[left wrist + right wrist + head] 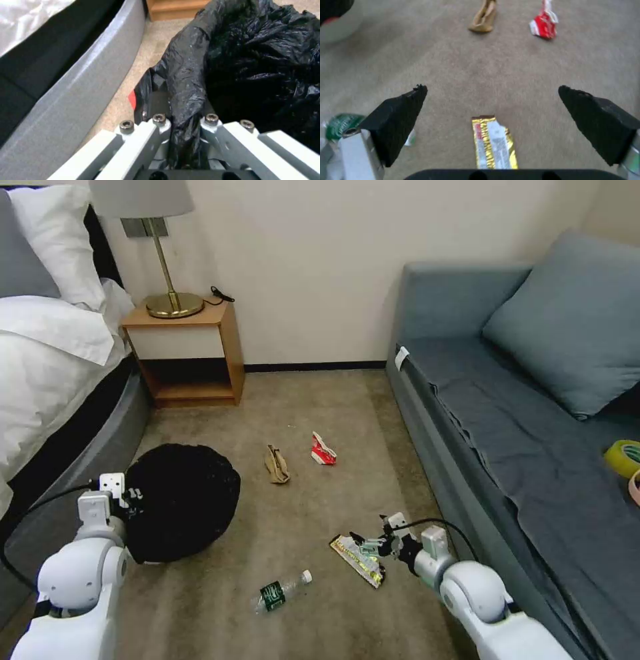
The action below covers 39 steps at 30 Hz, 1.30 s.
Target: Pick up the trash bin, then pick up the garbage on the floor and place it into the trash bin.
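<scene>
The trash bin (183,500), lined with a wrinkly black bag (253,57), is held up off the carpet by the bed. My left gripper (131,493) (180,105) is shut on its near rim, with bag plastic pinched between the jaws. My right gripper (373,545) (491,88) hangs open well above the yellow-black snack wrapper (359,560) (494,142), which lies on the carpet below. The garbage also includes a clear bottle with a green label (280,591) (341,122), a tan paper scrap (277,465) (483,17) and a red-white carton scrap (323,450) (545,23), all lying on the carpet.
A bed (53,373) with a grey base (66,100) lines the left side. A wooden nightstand (187,353) with a lamp stands at the back. A grey sofa (533,447) runs along the right, with a yellow tape roll (623,457) on it.
</scene>
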### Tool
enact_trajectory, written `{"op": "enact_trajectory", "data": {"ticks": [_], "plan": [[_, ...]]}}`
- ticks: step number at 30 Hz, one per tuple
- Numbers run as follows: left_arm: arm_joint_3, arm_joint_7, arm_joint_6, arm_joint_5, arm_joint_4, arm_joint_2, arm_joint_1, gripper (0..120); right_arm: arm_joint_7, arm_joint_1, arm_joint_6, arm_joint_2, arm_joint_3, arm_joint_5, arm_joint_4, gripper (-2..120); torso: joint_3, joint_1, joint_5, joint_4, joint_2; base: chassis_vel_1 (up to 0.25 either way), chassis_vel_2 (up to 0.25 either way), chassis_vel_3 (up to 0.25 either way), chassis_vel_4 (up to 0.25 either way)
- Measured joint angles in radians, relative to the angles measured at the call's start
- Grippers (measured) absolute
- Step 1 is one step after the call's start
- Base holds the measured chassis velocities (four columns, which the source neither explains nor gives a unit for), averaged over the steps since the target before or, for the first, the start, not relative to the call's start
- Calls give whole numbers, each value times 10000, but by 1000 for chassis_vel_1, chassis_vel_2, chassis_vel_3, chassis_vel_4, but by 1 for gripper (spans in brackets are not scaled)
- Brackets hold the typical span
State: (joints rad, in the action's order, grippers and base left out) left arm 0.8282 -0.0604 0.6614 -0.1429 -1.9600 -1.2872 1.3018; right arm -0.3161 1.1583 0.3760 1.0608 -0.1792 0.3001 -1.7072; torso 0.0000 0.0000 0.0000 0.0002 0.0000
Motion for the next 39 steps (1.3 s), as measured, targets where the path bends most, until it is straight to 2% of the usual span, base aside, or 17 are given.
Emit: {"op": "enact_trajectory", "data": {"ticks": [6,12,17,20,26,34,39], "plan": [[8,77,-61,366,118,-195,-59,4,-1230,-1655,-641,-526,1590,-492,1432,100,0,0,-2,-3,0,0,0,0,0],[-18,22,67,429,160,-184,-249,4,-2134,-3164,-1099,-490,3135,-735,2696,100,0,0,-2,-3,0,0,0,0,0],[44,20,96,450,227,-185,-386,4,-3095,-4479,-1597,16,4241,-1209,3615,100,0,0,-4,-2,0,0,0,0,0],[137,130,98,527,368,-167,-420,4,-3612,-5294,-1915,924,5227,-1802,4623,100,0,0,-3,1,0,0,0,0,0],[351,300,-29,759,761,-17,-578,4,-4204,-5623,-2402,1617,6026,-2535,5606,100,0,0,-3,0,-1,0,0,0,0],[420,305,-45,768,1090,36,-659,4,-4728,-5205,-2795,1350,6159,-3248,5606,100,0,0,-3,-5,-1,0,0,0,0],[407,297,-76,772,1128,-61,-664,4,-4760,-4981,-2899,1483,6138,-3414,5667,100,0,0,-2,-4,0,0,0,0,0]]}}
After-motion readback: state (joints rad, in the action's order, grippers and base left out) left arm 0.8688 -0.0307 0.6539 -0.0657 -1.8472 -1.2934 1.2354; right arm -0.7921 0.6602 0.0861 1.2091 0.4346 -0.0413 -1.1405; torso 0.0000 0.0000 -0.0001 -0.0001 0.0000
